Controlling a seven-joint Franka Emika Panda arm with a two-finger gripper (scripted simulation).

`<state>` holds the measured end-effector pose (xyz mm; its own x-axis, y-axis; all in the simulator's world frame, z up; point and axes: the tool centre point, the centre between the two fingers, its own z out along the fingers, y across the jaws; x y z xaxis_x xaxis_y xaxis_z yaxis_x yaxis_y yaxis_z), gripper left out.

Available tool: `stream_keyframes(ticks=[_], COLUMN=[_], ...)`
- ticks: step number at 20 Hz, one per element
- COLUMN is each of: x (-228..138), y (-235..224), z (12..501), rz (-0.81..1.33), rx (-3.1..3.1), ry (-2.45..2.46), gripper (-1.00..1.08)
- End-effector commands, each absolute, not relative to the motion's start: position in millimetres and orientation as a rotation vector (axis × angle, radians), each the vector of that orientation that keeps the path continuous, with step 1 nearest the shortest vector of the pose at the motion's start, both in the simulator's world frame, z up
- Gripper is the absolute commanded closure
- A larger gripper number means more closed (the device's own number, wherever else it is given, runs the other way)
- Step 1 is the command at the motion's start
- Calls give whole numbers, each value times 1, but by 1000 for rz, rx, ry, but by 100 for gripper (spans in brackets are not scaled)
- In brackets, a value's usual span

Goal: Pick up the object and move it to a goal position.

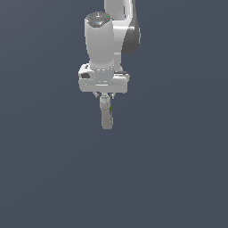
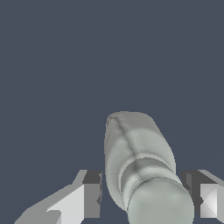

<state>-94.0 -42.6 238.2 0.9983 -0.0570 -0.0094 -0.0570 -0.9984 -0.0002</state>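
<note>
The object [image 1: 106, 117] is a small grey-beige bottle-like item straight down below my gripper [image 1: 103, 95], its paler cap end uppermost between the fingers. In the wrist view the rounded cap is in the space between the two fingers [image 2: 89, 197], and the object [image 2: 133, 148] runs away from the camera along the gripper's axis. My gripper [image 2: 142, 199] is open around the cap end, with a gap between the fingers and its sides. Nothing in either view marks the goal position.
The white arm [image 1: 104, 40] rises above the hand to the exterior view's upper edge. All around is a uniform dark blue-grey surface with no other objects, containers or edges showing.
</note>
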Motion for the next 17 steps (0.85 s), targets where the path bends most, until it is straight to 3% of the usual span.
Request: stream_keyframes(ticks=[1, 17], x=[-91, -86], y=[-45, -61], z=[253, 311], rz=[-4, 0], rx=[-3140, -3140], ry=[90, 92], gripper=[108, 108])
